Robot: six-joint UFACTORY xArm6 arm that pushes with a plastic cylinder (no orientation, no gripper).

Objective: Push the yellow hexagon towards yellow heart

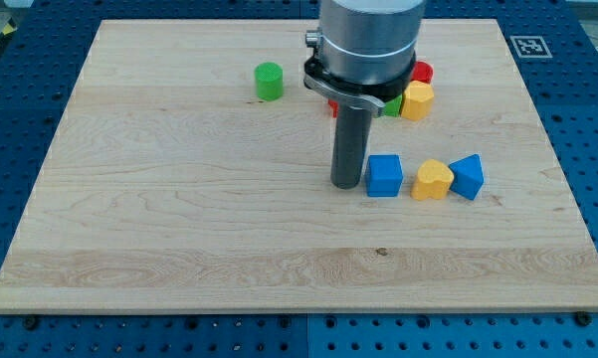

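The yellow hexagon (417,100) lies near the view's top, right of the arm body, touching a green block (392,106) on its left and a red block (422,72) above it. The yellow heart (433,180) lies lower, between a blue cube (384,175) on its left and a blue triangular block (468,176) on its right. My tip (345,185) rests on the board just left of the blue cube, below and left of the yellow hexagon.
A green cylinder (269,81) stands at the view's upper middle-left. A bit of another red block (332,107) peeks out behind the rod. The wooden board (179,229) ends at a blue perforated table on all sides.
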